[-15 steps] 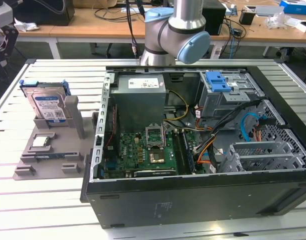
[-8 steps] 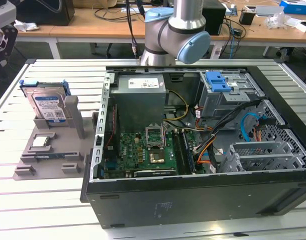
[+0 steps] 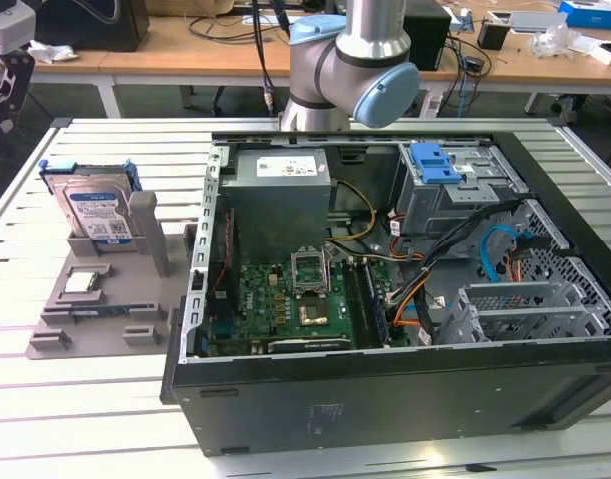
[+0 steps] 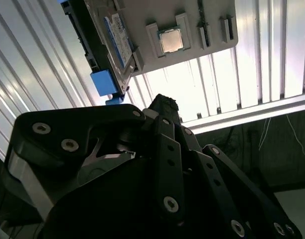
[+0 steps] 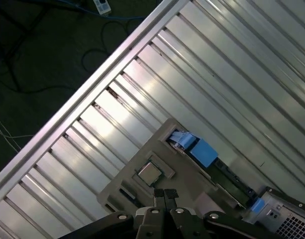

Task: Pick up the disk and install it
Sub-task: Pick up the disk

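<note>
In the exterior view, the disk point(image 3: 94, 212) is standing on edge in a grey holder point(image 3: 106, 321) on the slatted table point(image 3: 46, 419). It is sitting to the exterior view's left of the open computer case point(image 3: 385, 399) and apart from it. The arm point(image 3: 355, 60) is rising behind the case.

In the second wrist view, the claw point(image 4: 164, 102) is hanging above the holder, well apart from the disk. Its fingers are pressing together and gripping nothing. A small square chip point(image 4: 171, 40) is lying in the holder just beside the disk.

In the first wrist view, the claw is pointing closer to the chip than to the disk, which is showing edge-on with its blue bracket.

Going down with the fingers together would likely be knocking the disk over rather than straddling it. Lining up this near the chip is risking a grab at the wrong part. Pinching the thin upright disk off-centre could be tilting it or dragging the holder along.
</note>
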Controlling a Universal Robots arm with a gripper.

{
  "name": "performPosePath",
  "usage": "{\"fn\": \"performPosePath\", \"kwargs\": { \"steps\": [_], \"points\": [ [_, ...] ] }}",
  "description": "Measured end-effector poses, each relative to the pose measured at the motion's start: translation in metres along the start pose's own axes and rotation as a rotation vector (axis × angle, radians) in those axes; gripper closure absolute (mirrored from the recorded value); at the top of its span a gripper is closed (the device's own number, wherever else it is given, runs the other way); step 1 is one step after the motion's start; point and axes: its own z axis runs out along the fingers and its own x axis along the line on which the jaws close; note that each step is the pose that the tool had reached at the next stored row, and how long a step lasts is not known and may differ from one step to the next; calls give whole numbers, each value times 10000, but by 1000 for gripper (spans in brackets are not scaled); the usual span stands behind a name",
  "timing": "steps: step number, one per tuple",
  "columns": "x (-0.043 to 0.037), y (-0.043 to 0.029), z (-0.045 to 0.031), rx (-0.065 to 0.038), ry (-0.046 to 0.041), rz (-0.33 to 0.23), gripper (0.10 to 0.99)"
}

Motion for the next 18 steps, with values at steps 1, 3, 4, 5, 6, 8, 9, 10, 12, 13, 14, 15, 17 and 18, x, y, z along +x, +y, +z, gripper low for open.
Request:
{"fn": "performPosePath", "kwargs": {
  "steps": [1,3,4,5,6,8,9,10,12,13,14,15,17,18],
  "points": [
    [0,0,0,-1,2,-50,980],
    [0,0,0,-4,7,-202,980],
    [0,0,0,-5,9,-257,980],
    [0,0,0,-7,12,-356,980],
    [0,1,0,-9,14,-429,980],
    [0,0,0,-12,18,-568,980],
    [0,0,0,-14,19,-619,980],
    [0,0,0,-16,22,-721,980],
    [0,0,0,-20,28,-890,980],
    [0,0,0,-21,29,-954,980],
    [0,0,0,-24,34,-1091,980],
    [0,0,0,-27,36,-1184,980],
    [0,0,0,-29,39,-1295,980],
    [0,0,0,-31,41,-1363,980]
  ]
}}
